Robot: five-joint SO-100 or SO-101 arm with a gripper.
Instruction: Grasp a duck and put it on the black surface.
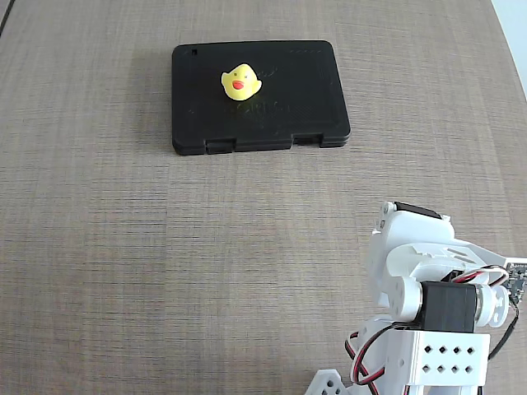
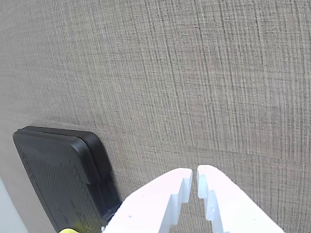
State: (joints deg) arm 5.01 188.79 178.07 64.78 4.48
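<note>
Fixed view: we see the duck (image 1: 240, 82), glossy yellow and rounded, sitting on the black surface (image 1: 313, 107), a matte slab with rounded corners. The white arm (image 1: 432, 313) is folded well away from it. In the wrist view, our gripper (image 2: 195, 175) fingers nearly meet, empty, above the woven-textured table (image 2: 194, 73).

arm (image 1: 428, 271): white plastic | black servo | red-black wires (perforated base) | tool (image 2: 194, 177): white

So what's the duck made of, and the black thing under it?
The duck looks like soft rubber or vinyl: smooth, bright yellow, rounded. The black case looks like hard matte plastic, with moulded latches and rounded corners. Neither is certain by look alone.
</note>
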